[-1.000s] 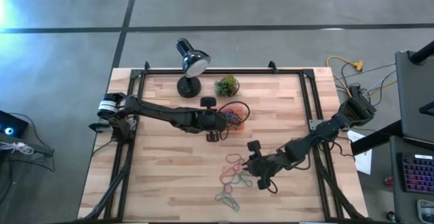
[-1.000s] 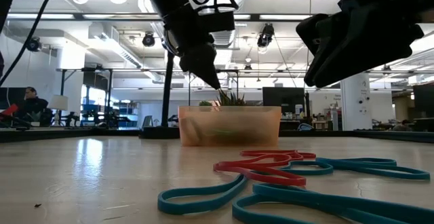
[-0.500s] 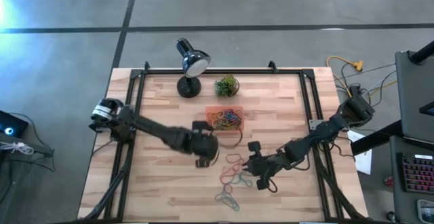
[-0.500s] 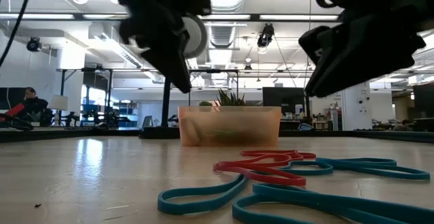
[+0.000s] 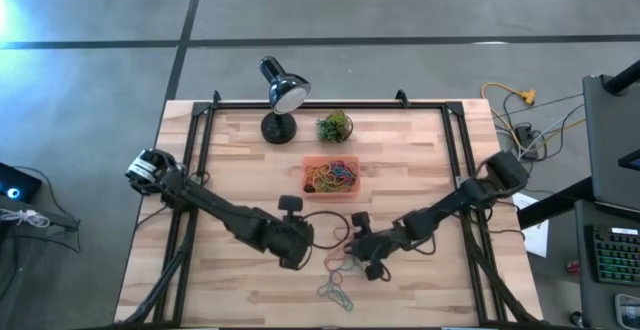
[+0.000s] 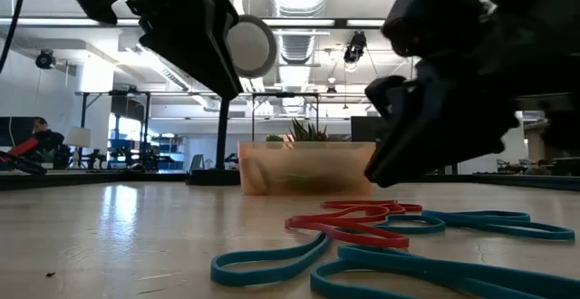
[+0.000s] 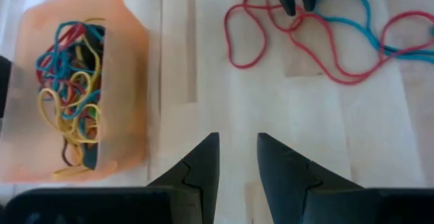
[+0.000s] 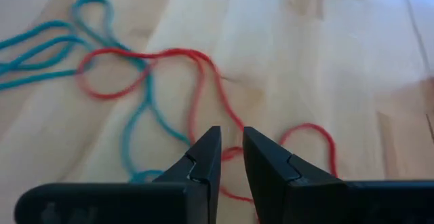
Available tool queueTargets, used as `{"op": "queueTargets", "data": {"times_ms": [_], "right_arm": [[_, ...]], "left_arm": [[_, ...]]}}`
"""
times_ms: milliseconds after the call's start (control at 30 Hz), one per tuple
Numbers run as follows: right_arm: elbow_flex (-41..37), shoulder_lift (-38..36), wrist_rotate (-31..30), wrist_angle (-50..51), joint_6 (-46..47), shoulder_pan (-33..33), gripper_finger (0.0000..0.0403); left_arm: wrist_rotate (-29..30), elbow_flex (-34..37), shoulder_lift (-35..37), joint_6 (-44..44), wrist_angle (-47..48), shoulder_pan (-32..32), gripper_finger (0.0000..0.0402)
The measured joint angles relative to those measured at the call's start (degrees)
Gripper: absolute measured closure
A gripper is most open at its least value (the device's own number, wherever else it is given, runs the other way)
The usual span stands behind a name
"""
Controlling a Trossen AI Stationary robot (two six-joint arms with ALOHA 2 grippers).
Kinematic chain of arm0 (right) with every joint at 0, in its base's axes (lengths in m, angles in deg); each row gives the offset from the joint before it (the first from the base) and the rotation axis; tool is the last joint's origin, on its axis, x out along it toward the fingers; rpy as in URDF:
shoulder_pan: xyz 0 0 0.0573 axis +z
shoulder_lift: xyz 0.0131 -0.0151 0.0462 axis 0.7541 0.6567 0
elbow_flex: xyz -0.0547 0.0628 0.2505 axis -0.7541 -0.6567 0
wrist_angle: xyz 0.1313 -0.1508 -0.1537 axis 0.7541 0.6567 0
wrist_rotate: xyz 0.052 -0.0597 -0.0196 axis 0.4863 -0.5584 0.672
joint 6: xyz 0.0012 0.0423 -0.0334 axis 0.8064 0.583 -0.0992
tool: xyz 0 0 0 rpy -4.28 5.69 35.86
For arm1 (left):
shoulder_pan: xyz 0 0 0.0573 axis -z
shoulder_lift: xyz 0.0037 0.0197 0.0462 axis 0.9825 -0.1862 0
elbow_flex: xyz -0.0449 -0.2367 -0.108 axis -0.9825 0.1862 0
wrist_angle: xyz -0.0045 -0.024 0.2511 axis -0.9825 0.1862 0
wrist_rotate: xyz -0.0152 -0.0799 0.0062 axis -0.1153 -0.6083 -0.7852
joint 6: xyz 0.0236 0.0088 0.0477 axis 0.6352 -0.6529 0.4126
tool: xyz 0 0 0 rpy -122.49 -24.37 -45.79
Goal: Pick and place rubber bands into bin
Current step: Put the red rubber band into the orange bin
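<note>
My right gripper [image 8: 231, 157], fingers narrowly apart, sits over the loose rubber bands [image 8: 163, 95], maybe touching; left gripper [image 7: 237, 157] narrowly parted beside the bin [image 7: 129, 75].

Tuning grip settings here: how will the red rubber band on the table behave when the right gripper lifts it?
The red rubber band lies in loose curves, so it will probably droop. It crosses a blue band, which may drag along. The right gripper, open narrowly, hovers over this thin strand, which could slip out.

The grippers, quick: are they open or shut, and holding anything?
Left gripper: open, empty, above bare table.
Right gripper: open a little, holding nothing, right over a red rubber band.
</note>
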Motion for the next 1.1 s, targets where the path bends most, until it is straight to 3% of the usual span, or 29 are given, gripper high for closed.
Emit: {"op": "queueTargets", "data": {"times_ms": [167, 567, 800, 1100], "right_arm": [[0.15, 0.22, 3.41, -0.1, 3.18, -1.61, 0.0325], [0.33, 0.64, 3.44, -0.36, 3.57, -1.66, 0.0266], [1.97, 4.24, 3.44, -4.14, 1.77, -1.9, 0.0269], [4.22, 5.19, 2.98, 1.69, 2.65, -2.69, 0.0284]], "left_arm": [[0.64, 0.07, 0.01, 0.02, 0.29, 0.02, 0.0317], [0.62, 0.07, 0.01, 0.02, -0.24, 0.0, 0.0317], [0.6, 0.07, 0.01, 0.02, -0.37, -0.07, 0.0317], [0.6, 0.07, 0.03, 0.07, -0.24, -0.07, 0.0317]]}}
